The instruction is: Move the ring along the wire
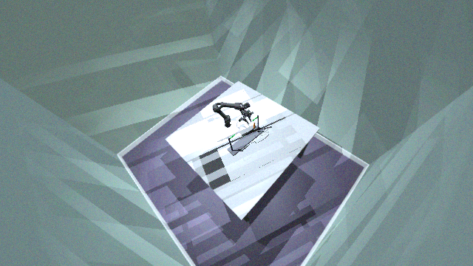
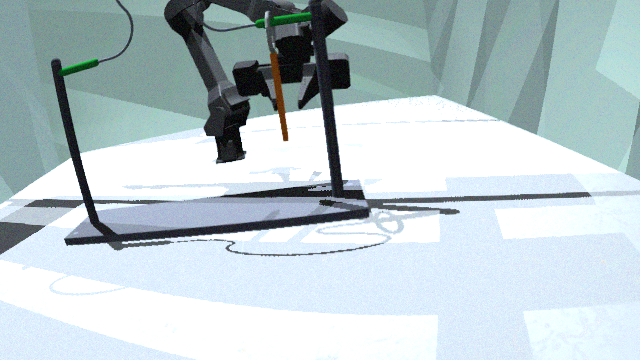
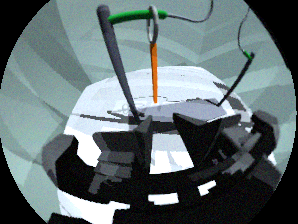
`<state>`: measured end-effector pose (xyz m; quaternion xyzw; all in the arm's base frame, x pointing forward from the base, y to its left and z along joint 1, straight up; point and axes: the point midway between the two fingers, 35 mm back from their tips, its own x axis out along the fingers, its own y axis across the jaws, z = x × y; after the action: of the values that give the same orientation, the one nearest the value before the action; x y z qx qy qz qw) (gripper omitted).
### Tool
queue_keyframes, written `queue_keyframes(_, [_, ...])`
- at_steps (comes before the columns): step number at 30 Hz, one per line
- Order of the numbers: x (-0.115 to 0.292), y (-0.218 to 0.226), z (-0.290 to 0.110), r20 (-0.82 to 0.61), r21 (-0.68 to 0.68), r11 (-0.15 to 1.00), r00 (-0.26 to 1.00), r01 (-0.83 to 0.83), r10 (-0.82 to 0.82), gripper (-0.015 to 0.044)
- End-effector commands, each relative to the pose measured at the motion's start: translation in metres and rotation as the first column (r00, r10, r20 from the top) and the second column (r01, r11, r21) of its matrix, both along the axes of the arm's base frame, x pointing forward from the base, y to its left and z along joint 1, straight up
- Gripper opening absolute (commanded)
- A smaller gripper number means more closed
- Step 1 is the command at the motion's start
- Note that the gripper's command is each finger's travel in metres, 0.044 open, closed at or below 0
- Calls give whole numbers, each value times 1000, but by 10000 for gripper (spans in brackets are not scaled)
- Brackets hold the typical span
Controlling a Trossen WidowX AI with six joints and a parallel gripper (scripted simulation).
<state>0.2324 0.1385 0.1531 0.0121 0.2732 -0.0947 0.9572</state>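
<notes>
The ring hangs on the green part of the wire next to the right post. Its orange handle hangs straight down, free. My gripper is open and empty. It is behind the handle at about its height, and the wrist view shows the handle a short way beyond the fingertips. The thin grey wire arcs over to the green part on the left post.
Both posts stand on a flat dark base plate on the white patterned table. My arm reaches in from behind the posts. The table's edges show in the top view.
</notes>
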Motion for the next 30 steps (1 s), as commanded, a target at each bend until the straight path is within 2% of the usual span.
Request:
queue_keyframes(1, [0,0,1,4,3,1000,1000,4,-4,160])
queue_keyframes(8, [0,0,1,4,3,1000,1000,4,-4,160])
queue_keyframes(15, [-39,7,26,4,-1,1000,1000,-2,2,344])
queue_keyframes(19, [-40,7,27,5,-1,1000,1000,-2,2,440])
queue_keyframes(30, [-40,7,27,5,-1,1000,1000,-2,2,440])
